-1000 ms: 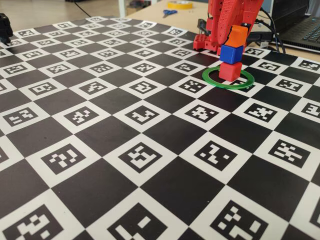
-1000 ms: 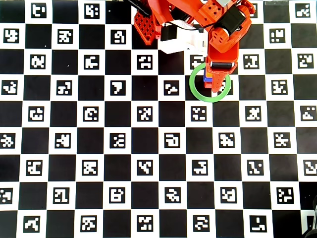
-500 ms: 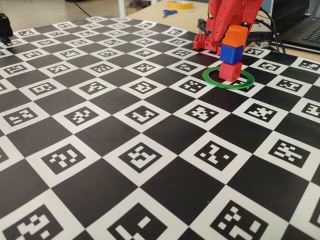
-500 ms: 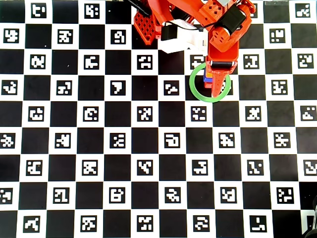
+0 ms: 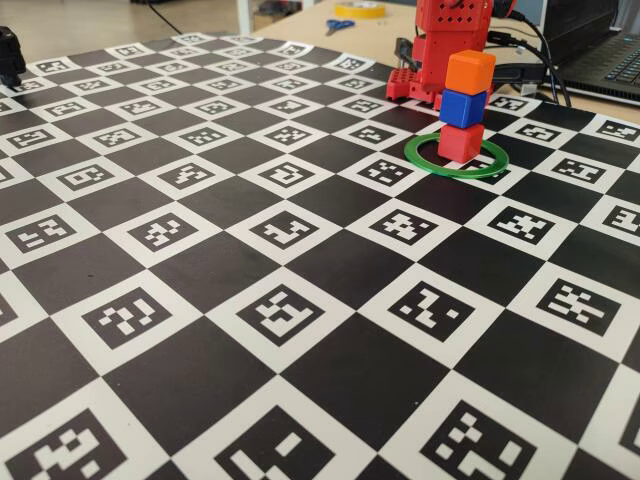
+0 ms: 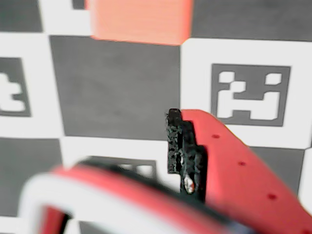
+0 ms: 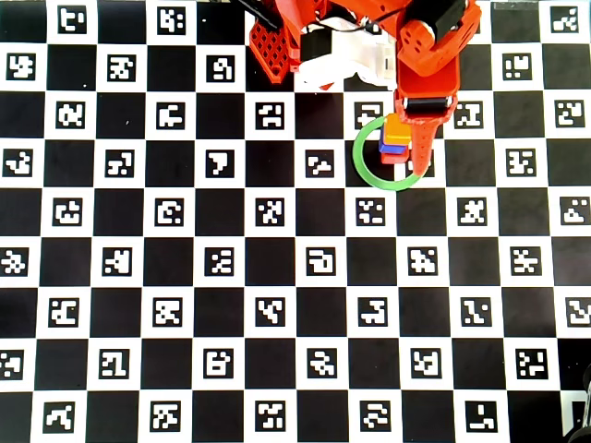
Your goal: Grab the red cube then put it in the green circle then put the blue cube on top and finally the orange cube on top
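Observation:
In the fixed view the red cube point(image 5: 460, 142) stands inside the green circle point(image 5: 420, 158). The blue cube point(image 5: 463, 107) sits on it and the orange cube point(image 5: 470, 72) tops the stack, all roughly aligned. From overhead the orange cube point(image 7: 398, 129) hides most of the blue cube point(image 7: 394, 148), with the green circle point(image 7: 356, 148) around them. My gripper point(image 7: 413, 161) hangs just right of the stack, open and holding nothing. In the wrist view the orange cube point(image 6: 139, 19) lies at the top edge, beyond the gripper point(image 6: 126, 146) and its black-padded finger point(image 6: 178, 141).
The chequered marker board point(image 5: 250, 250) covers the table. The red arm base point(image 5: 405, 85) stands behind the stack. Scissors point(image 5: 338, 24) and a tape roll point(image 5: 360, 8) lie at the back, cables and a laptop point(image 5: 610, 55) at the right, and a black object point(image 5: 8, 55) at the far left.
The gripper has let go of the orange cube and risen away from the stack. The orange cube, tilted a second ago, now sits level on the blue cube.

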`<state>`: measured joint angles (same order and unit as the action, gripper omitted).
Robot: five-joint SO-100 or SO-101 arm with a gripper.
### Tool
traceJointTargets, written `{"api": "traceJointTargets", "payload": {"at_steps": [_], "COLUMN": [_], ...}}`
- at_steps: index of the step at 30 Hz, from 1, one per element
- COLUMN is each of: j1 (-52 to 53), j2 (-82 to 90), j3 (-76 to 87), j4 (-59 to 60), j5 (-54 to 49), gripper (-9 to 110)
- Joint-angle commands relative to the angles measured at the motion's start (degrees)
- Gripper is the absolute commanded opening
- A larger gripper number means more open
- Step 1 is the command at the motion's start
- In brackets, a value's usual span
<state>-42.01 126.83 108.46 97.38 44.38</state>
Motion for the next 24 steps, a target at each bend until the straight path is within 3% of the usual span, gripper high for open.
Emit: {"api": "traceJointTargets", "payload": {"at_steps": [1, 7, 12, 18, 24], "j1": [3.7, 9.6, 20.4, 30.7, 37.1], "j2": [1.7, 0.6, 0.0, -0.4, 1.6], "j3": [-6.8, -11.5, -13.2, -12.8, -9.7], "j4": [1.3, 3.3, 3.2, 2.8, -0.1], "j5": [-5.9, -19.2, -25.4, -37.8, -49.3], "gripper": [41, 20, 4, -5, -5]}}
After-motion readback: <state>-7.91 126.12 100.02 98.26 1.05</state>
